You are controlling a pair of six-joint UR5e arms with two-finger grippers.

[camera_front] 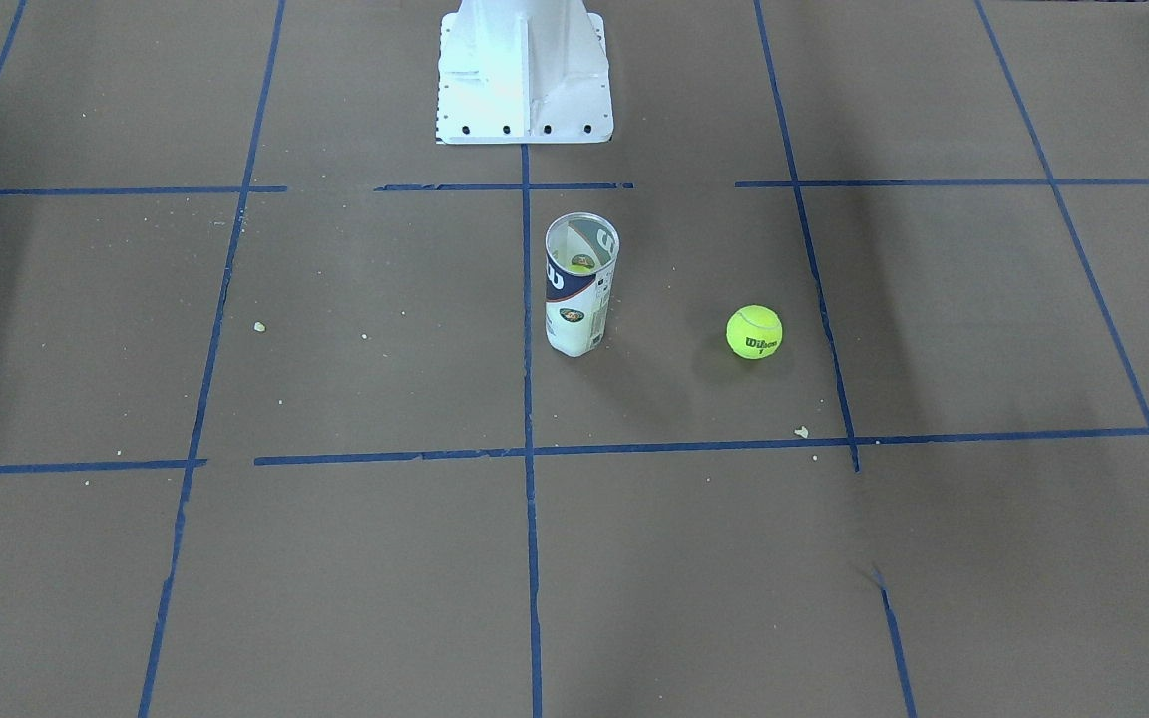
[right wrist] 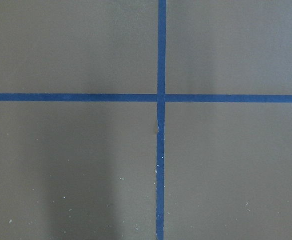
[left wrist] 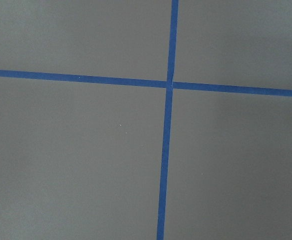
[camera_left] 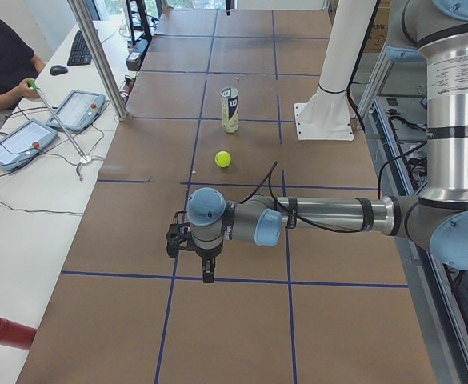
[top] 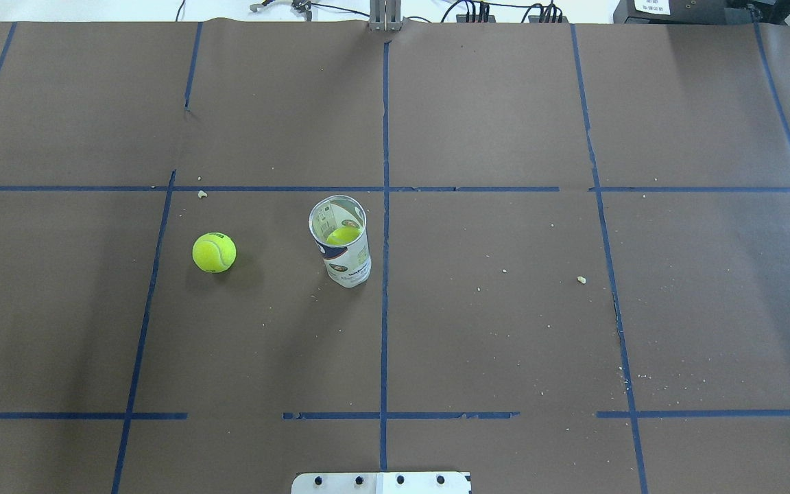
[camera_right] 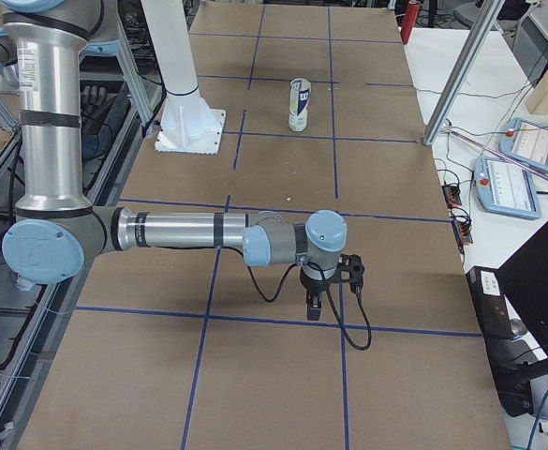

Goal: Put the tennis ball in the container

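Note:
The yellow-green tennis ball [camera_front: 754,332] [top: 214,252] [camera_left: 223,159] lies loose on the brown table, black lettering showing. Beside it, toward the table's middle line, the clear container [camera_front: 580,284] [top: 341,250] [camera_left: 230,110] [camera_right: 299,104] stands upright and open-topped, with another yellow ball [top: 343,235] inside. Both arms hang high over the table ends, far from the ball and tube. The left gripper [camera_left: 208,272] points down in the exterior left view only, the right gripper [camera_right: 313,307] in the exterior right view only; I cannot tell whether either is open or shut. Both wrist views show only bare table with blue tape.
The white post stands at the table's edge behind the tube. Blue tape lines grid the brown table [top: 505,309]. A side bench holds tablets [camera_left: 26,140], with a metal post [camera_left: 98,56] and a red cylinder [camera_left: 6,332] nearby.

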